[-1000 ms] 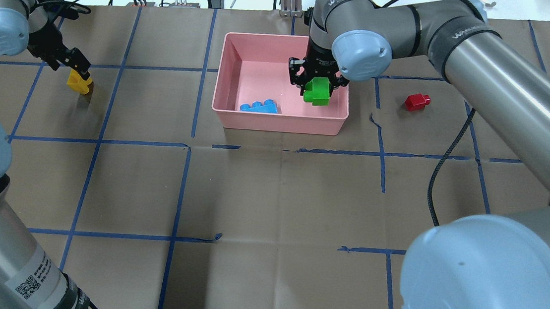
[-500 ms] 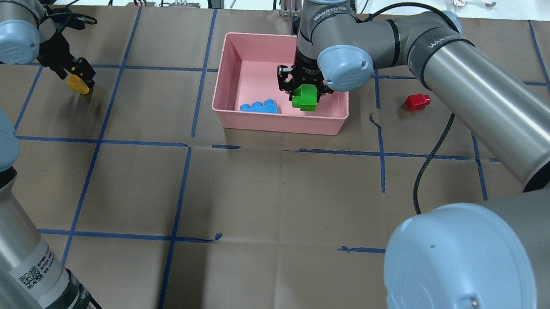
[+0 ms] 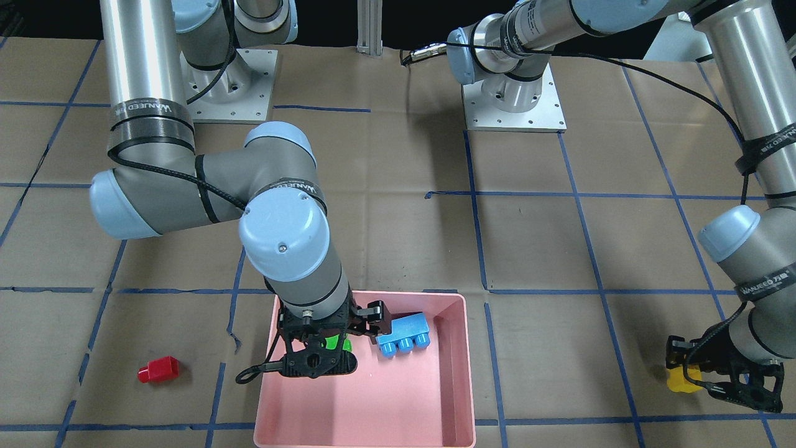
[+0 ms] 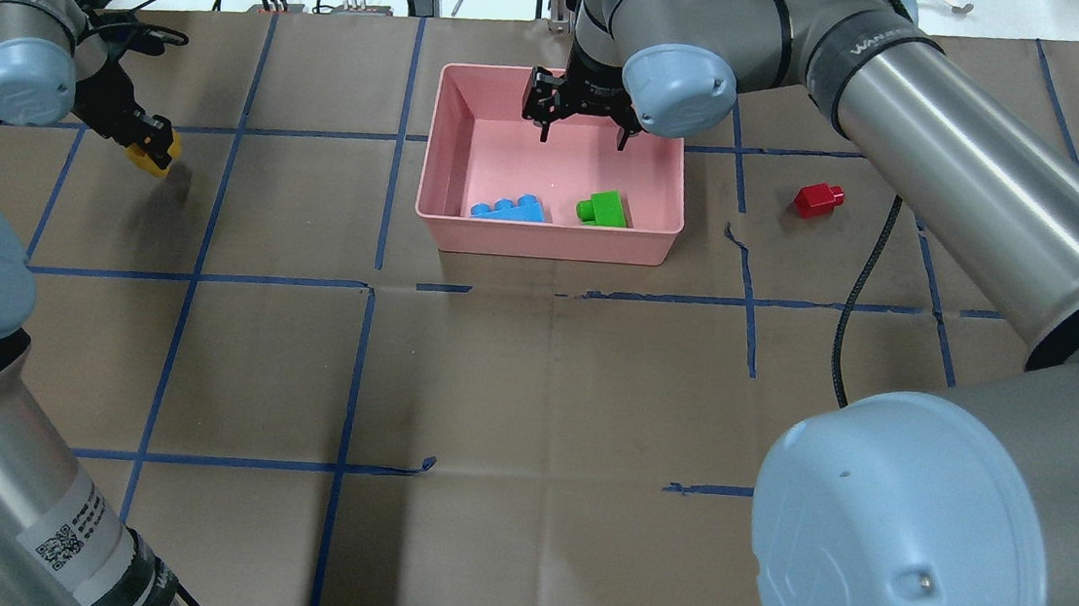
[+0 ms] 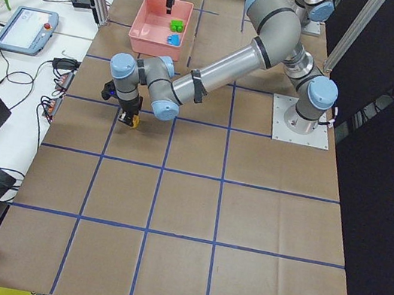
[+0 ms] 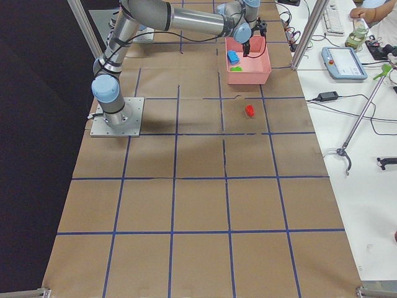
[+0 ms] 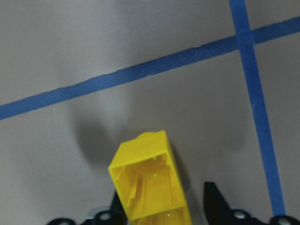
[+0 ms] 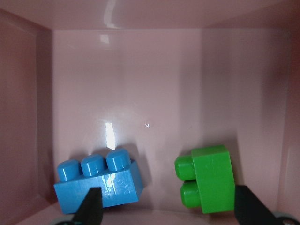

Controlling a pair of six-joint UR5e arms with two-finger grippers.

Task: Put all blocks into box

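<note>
Left pincer [image 4: 155, 142] clamped on small yellow plastic brick [image 7: 151, 180], light and rigid, apparently across its flat sides; right pincer [image 4: 583, 137] apart above shallow pink plastic tray [image 4: 545, 241]

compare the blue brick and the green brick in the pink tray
The blue brick is longer, with three studs in a row; the green brick has two. In the right wrist view the blue brick's studs point to the top of the picture, the green brick's point left, toward the blue brick. Both are studded plastic bricks lying loose and apart on the floor of the pink tray.
</note>
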